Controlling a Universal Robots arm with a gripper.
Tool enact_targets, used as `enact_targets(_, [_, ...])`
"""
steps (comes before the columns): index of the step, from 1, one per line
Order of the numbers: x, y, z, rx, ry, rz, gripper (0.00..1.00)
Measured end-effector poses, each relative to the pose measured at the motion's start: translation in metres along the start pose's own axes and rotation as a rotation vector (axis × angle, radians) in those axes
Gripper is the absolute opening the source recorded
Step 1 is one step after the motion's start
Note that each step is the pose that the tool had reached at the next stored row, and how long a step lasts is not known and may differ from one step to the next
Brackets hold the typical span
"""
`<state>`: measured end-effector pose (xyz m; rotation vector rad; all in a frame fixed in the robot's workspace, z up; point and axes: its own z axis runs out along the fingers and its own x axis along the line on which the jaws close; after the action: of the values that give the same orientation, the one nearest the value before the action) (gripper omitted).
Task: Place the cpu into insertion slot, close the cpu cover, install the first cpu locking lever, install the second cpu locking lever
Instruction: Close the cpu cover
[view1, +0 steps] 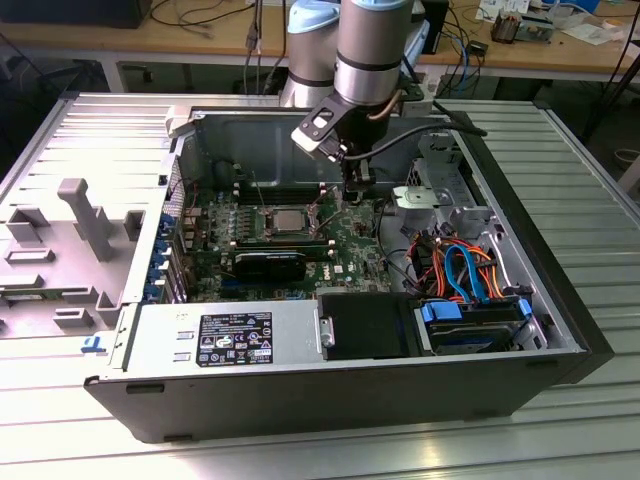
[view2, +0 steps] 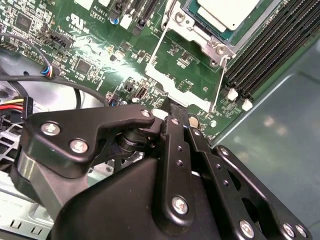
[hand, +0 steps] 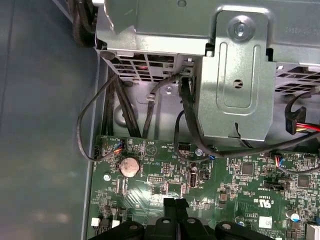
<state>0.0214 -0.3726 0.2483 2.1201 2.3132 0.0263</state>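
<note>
Exterior view over case; wrist views close on motherboard

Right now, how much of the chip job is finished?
Done: the cpu sits in the insertion slot. In hand: the end effector is at the free edge of the cpu cover, which lies flipped open. Left: that cover is not yet closed or locked down.
</note>
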Motion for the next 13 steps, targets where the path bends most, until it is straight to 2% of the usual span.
enact_targets(3, [0.0000, 0.0005, 0.0013, 0.0382, 0.0034, 0.000, 0.11])
enact_targets(4, [-0.0002, 0.0015, 0.0014, 0.0595, 0.0050, 0.001, 0.11])
enact_targets(7, [-0.0001, 0.0010, 0.0016, 0.0619, 0.0055, 0.001, 0.11])
enact_targets(13, [0.0014, -0.0160, 0.0013, 0.0606, 0.0062, 0.000, 0.11])
